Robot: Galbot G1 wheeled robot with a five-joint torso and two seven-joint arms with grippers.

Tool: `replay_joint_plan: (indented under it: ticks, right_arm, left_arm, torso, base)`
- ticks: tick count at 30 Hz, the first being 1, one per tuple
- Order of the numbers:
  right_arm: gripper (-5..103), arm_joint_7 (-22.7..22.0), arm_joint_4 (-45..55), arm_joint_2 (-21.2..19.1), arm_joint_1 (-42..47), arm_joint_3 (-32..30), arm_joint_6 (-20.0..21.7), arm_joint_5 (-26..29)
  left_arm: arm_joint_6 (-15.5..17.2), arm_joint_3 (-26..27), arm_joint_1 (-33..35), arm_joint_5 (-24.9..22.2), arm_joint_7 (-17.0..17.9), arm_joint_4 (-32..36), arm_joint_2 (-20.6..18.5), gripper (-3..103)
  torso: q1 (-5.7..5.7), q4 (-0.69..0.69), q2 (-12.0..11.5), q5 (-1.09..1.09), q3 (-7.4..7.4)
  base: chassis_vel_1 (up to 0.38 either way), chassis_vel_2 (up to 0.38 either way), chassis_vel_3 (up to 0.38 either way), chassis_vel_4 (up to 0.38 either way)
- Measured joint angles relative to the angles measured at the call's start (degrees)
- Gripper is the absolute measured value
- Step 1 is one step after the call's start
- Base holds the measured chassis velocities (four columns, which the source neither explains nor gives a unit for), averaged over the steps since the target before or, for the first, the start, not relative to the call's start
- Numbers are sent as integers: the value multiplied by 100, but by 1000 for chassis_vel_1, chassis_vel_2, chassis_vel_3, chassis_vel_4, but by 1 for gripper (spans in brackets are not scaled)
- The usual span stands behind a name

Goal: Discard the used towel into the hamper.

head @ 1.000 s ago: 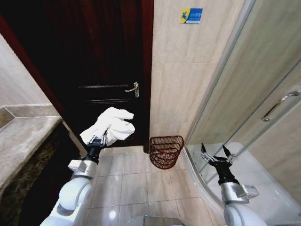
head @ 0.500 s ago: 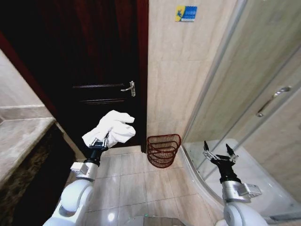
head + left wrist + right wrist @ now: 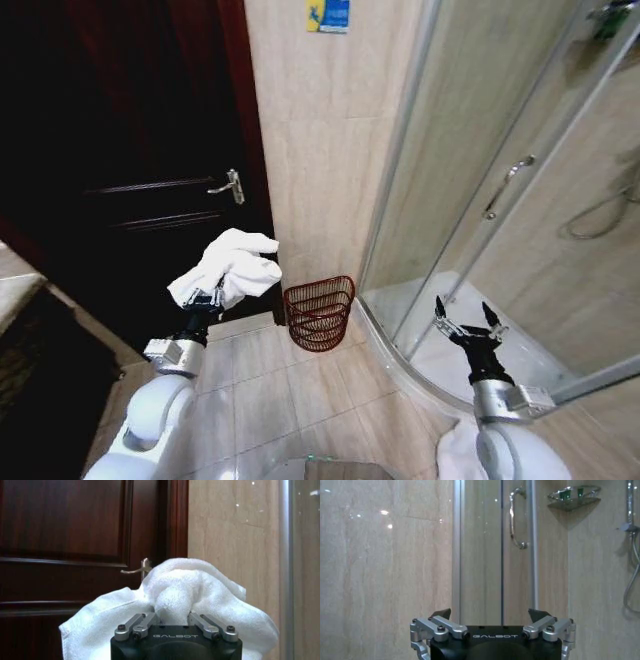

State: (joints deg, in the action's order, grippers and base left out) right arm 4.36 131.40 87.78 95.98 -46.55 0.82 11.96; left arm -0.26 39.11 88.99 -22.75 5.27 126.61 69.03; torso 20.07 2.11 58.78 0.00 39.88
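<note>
The towel (image 3: pixel 228 264) is white and bunched up, clamped in the left gripper (image 3: pixel 207 297), up in the air just left of the hamper (image 3: pixel 319 314). The hamper sits on the floor by the wall. The right gripper (image 3: pixel 469 321) waits right of the hamper, spread wide and empty. This looks like the carrying step. Next, the towel must go over the hamper's mouth.

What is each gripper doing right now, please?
Left gripper: shut on the towel.
Right gripper: open, holding nothing.
</note>
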Motion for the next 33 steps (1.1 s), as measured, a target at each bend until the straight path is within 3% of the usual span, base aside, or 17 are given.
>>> replay_joint_plan:
  ticks: [18,33]
  right_arm:
    - [100,60,-259,60,-29,82,-14,-107]
    - [100,25,-336,56,57,-79,-14,260]
  left_arm:
    - [-109,36,24,-121,43,-56,32,19]
    - [-115,155,-12,-170,40,-158,-64,19]
  torso:
    - [-203,-2,-446,0,-242]
    - [-408,-3,-907,0,-498]
  base:
    - [0,0,0,0]
    - [0,0,0,0]
